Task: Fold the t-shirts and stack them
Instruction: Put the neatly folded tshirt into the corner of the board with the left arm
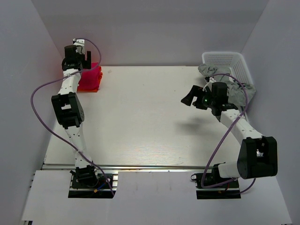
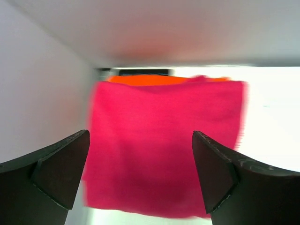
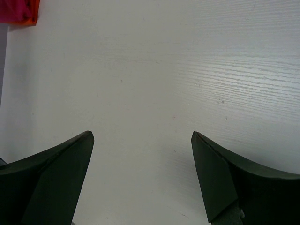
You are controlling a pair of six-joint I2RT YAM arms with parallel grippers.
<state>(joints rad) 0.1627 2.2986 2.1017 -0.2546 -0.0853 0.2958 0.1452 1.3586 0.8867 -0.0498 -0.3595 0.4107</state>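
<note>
Shirts first: the magenta-red t-shirt [image 2: 164, 150] lies folded flat on the orange t-shirt [image 2: 154, 80], which shows only as a strip along one edge. The pair form a neat stack at the table [image 1: 140, 122] corner directly across from the white basket [image 1: 225, 58], well apart from it.

Both are soft, light cloth. I judge they will sag and come unfolded if lifted by one corner, and a layer could slide off its neighbour. A pinch through all layers at a folded edge looks safer, or both sides taken at once.

The left gripper [image 2: 140, 135] hangs over the stack at the corner opposite the basket. Its jaws are spread wide, with cloth showing between them and nothing pinched. The right gripper [image 3: 142, 134] sits just beside the basket on the side towards the stack, over bare tabletop, jaws also wide apart and empty.

Grey cloth [image 1: 239, 93] spills over the basket's near rim; I cannot tell whether it is another shirt.
</note>
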